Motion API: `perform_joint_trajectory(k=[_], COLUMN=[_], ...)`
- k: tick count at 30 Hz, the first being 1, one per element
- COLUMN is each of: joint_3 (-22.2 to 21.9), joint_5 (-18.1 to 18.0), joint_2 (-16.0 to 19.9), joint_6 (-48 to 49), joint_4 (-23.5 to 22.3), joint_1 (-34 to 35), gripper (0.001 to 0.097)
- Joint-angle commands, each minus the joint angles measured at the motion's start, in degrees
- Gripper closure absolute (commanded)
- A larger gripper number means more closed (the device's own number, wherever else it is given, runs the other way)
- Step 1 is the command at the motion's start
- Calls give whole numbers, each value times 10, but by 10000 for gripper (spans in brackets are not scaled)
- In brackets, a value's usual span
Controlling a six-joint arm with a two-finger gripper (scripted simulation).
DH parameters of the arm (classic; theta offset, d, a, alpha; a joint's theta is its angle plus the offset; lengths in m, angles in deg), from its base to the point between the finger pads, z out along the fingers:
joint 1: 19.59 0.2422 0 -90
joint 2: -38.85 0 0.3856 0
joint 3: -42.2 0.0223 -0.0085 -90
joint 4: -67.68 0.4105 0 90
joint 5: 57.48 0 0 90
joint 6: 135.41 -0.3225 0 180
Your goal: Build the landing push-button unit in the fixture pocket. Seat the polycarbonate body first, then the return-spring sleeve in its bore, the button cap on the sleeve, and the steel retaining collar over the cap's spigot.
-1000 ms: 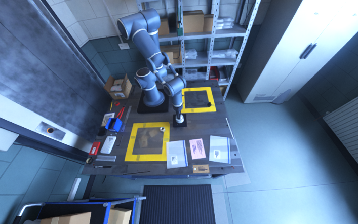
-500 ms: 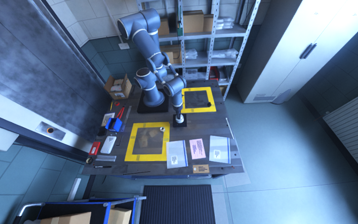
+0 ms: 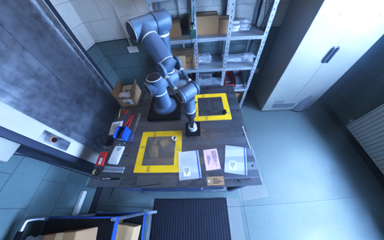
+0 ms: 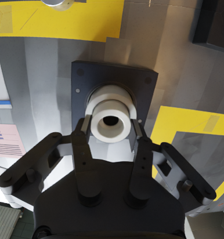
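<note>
The polycarbonate body (image 4: pixel 110 97) is partly hidden by the white return-spring sleeve (image 4: pixel 110 124), which stands upright in it. The body sits in the pocket of the dark square fixture (image 4: pixel 113 90) at mid table (image 3: pixel 192 129). I still have the sleeve between the fingers of my gripper (image 4: pixel 110 129), directly over the fixture. The steel retaining collar (image 3: pixel 174 138) lies at the far right corner of the near yellow-framed mat. A small dark part (image 3: pixel 224 112), perhaps the button cap, lies at the right edge of the far yellow-framed mat.
The near yellow-framed mat (image 3: pixel 158 151) lies left of the fixture, the far one (image 3: pixel 212 107) behind it. Plastic bags (image 3: pixel 189 164) and a pink sheet (image 3: pixel 211 159) lie along the front edge. A blue bin (image 3: pixel 122 133) and hand tools sit at the left edge.
</note>
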Motion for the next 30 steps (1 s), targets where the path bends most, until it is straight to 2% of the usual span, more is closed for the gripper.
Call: perform_joint_trajectory(k=[1, 16, 30], joint_3=[0, 0, -2], joint_5=[0, 0, 6], joint_2=[0, 0, -4], joint_6=[0, 0, 0], joint_4=[0, 0, 0], joint_1=[0, 0, 0], gripper=[466, 321, 321])
